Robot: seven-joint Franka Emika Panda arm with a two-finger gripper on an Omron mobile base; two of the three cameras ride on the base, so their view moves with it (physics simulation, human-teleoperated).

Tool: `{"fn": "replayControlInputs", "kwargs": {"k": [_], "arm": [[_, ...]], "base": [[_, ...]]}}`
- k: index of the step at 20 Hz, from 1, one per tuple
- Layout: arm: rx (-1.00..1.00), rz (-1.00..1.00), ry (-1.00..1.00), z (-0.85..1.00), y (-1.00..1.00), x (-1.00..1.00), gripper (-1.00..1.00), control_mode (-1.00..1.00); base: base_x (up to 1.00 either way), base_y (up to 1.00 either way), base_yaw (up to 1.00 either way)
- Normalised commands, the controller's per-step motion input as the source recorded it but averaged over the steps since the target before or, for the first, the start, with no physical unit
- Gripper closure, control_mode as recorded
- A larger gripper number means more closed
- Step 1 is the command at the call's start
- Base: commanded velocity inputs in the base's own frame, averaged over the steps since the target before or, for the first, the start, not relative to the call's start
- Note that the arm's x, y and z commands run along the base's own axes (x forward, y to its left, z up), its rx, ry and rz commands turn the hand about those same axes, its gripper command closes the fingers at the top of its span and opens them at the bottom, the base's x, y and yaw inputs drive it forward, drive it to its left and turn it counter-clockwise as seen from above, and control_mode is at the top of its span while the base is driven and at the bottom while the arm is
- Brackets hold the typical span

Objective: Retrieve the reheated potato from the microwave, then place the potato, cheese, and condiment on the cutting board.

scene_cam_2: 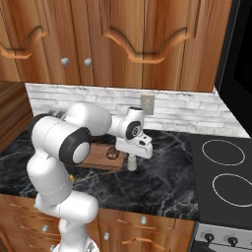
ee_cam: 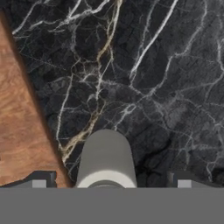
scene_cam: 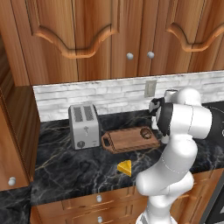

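One potato on the board, at its 3 o'clock end. Cheese on counter, at 6 o'clock from board. Gripper spread wide astride grey bottle. No legible writing.

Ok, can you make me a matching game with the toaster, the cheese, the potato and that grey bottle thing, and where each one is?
Things:
1. toaster
2. cheese
3. potato
4. grey condiment bottle

Places:
A. on the cutting board, opposite its handle end
B. standing on the black counter right under the gripper
C. lying on the counter in front of the board
D. at the left of the board, by the white brick wall

Pairs: 1-D, 2-C, 3-A, 4-B
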Motion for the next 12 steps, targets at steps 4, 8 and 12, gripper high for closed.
{"fn": "replayControlInputs", "kwargs": {"k": [4,8,12], "arm": [[0.00,-0.06,0.00,0.00,0.08,0.00,-1.00,-1.00],[-0.03,-0.09,0.01,-0.07,0.02,0.00,1.00,-1.00],[-0.02,-0.08,0.00,-0.04,0.00,0.00,1.00,-1.00]], "base": [[0.00,0.00,0.00],[0.00,0.00,0.00],[0.00,0.00,0.00]]}}
